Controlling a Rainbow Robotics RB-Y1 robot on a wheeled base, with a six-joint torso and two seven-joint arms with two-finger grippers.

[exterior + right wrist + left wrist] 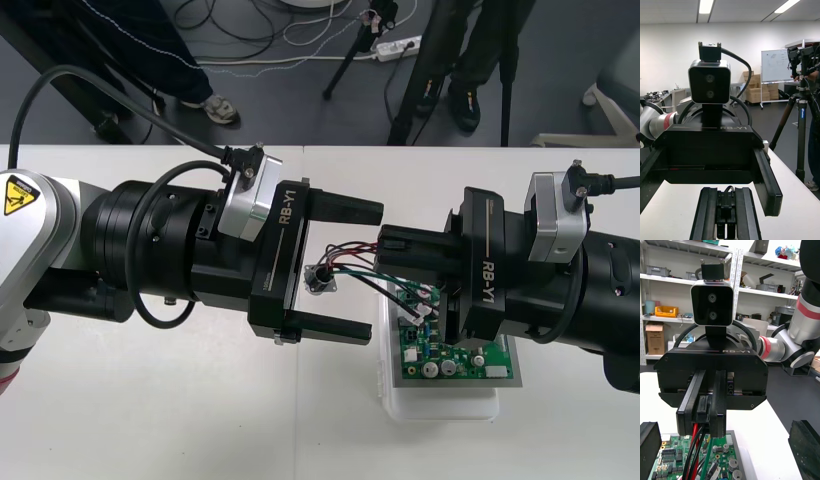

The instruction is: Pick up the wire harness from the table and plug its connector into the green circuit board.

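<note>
The wire harness (345, 262) is hanging above the bench (150, 410), not lying on it. Its long axis is running roughly from 9 o'clock to 3 o'clock in the front view. The round metal socket (322, 278) is sitting at the 9 o'clock end, with its flange facing the left arm. The red, black and green wires (356, 256) are arching from it toward 3 o'clock and passing into the right claw (385, 245).

That claw is pressed together on the black plug at the wires' end. In the left wrist view its fingers (717, 405) are pinching the plug, with the strands dropping from it toward the green circuit board (673, 459). The plug is in the claw, so it is not in the board.

The left claw (372, 270) is standing spread, one finger at 12 o'clock of the socket and the other at 6 o'clock, neither touching it.

The board (455, 355) is resting on its white base (440, 405) at 5 o'clock of the socket, partly under the right claw. Bare bench is lying open toward 6 and 7 o'clock of the base. The bench's far edge is running along 12 o'clock, beyond both arms.
</note>
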